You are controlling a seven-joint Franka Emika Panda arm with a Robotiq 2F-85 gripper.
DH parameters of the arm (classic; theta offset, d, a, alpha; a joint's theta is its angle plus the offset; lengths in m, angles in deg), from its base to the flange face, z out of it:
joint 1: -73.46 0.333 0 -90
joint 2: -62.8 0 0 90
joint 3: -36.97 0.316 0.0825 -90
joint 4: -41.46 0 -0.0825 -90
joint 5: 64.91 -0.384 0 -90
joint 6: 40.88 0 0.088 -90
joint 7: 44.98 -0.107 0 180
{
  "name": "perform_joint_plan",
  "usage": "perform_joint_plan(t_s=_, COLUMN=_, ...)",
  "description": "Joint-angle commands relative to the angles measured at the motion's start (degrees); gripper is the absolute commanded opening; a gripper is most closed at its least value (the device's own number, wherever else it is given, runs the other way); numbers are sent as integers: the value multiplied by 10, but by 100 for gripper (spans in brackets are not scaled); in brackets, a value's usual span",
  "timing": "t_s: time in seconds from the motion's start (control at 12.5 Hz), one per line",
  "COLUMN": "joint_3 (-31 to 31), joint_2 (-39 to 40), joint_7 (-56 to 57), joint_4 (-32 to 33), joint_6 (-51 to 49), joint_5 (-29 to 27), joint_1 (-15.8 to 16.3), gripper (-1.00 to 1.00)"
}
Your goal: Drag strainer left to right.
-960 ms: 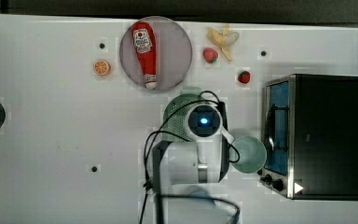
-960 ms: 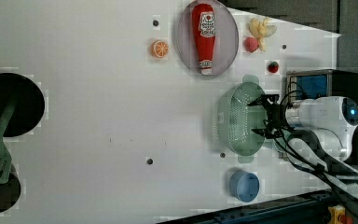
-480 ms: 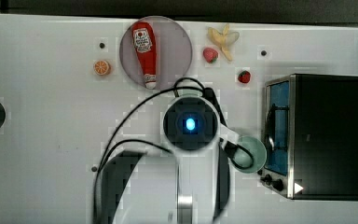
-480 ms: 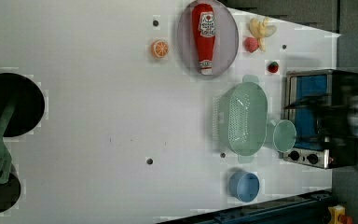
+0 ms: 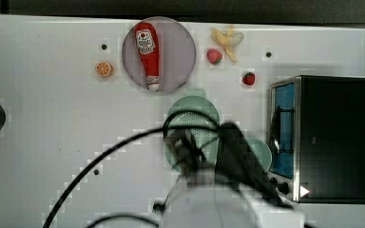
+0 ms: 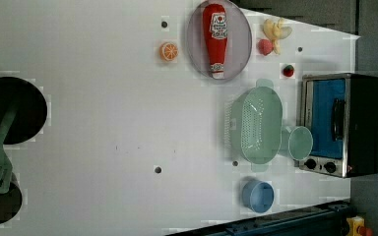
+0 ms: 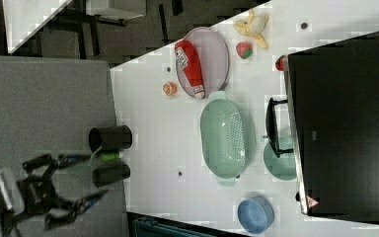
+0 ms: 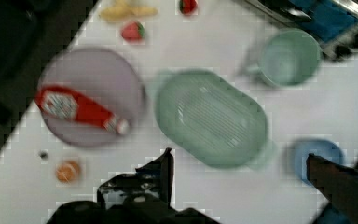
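Table [image 6: 103,123]: white surface carrying everything else. Toaster oven [image 6: 342,125], black with a blue door, sits at the left view's 3 o'clock edge. Robot arm [image 5: 228,190] fills the top view's 6 o'clock area, blurred, with a black cable looping off toward 8 o'clock.

Strainer [image 6: 256,125]: pale mint oval, upright, resting on the table just at 9 o'clock of the toaster oven in the left view, free of the arm. Mint mug [image 6: 299,142] stands between strainer and oven, touching or nearly touching the strainer's rim. Grey plate [image 6: 219,39] lies at the strainer's 11 o'clock, apart from it, with a red ketchup bottle [image 6: 215,37] lying across it. Blue bowl [image 6: 257,195] sits at the strainer's 6 o'clock, near but not touching.

Gripper [image 8: 237,168]: in the wrist view its two dark fingers [image 8: 161,170] stand spread wide, holding nothing, above the table beside the strainer.

Small items: banana [image 6: 275,30], two strawberries [image 6: 265,46] near the left view's 1 o'clock, orange slice left of the plate.
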Motion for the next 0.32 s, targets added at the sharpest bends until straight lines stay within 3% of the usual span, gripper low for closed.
perform_joint_plan(t_s=0.08, joint_3=-2, joint_2=50, joint_7=50, joint_4=19, joint_6=-78, joint_5=-7, joint_1=-4, gripper=100)
perform_joint_plan(t_s=0.32, joint_3=-8, joint_2=49, joint_7=50, joint_4=19, joint_6=-91, joint_5=-7, joint_1=-4, gripper=100)
